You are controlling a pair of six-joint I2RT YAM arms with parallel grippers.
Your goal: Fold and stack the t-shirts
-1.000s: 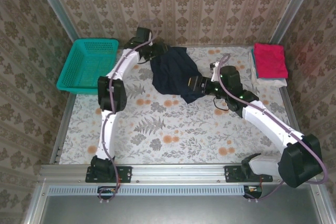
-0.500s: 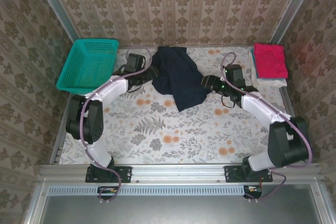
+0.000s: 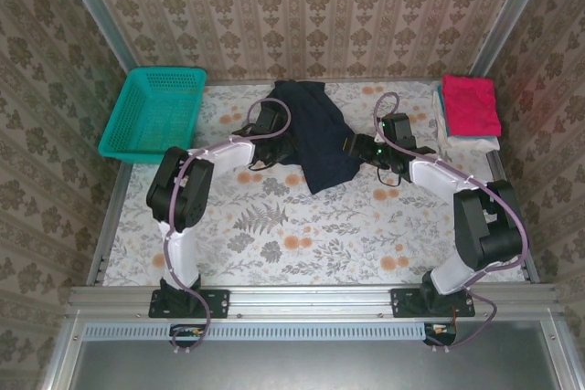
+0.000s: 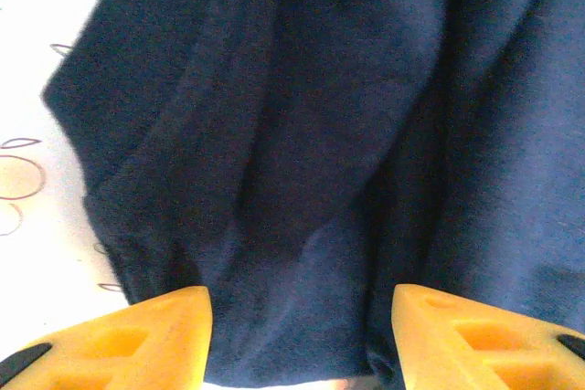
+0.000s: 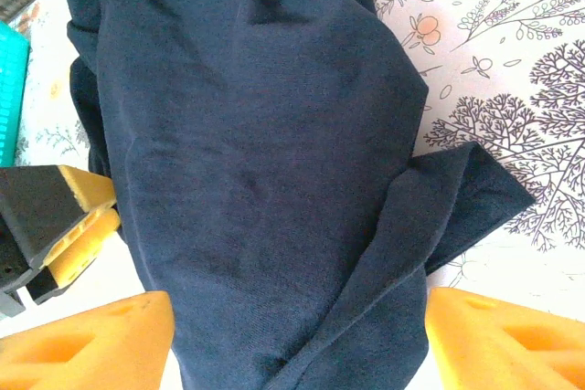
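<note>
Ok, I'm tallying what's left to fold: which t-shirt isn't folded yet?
The dark navy t-shirt, lying rumpled and spread out; the pink t-shirt and the white t-shirt under it are already folded rectangles.

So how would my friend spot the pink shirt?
Find the far right corner of the flowery table. A folded pink shirt lies there on a white shirt. It's the only bright pink thing; the dark shirt is crumpled.

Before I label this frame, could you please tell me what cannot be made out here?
Top view: white t-shirt mostly covered by the pink t-shirt.
All views: collar and sleeves of the navy t-shirt lost in its own folds.
Wrist views: bottom edges cut off the fingers of left gripper and right gripper; contact with cloth unclear.
</note>
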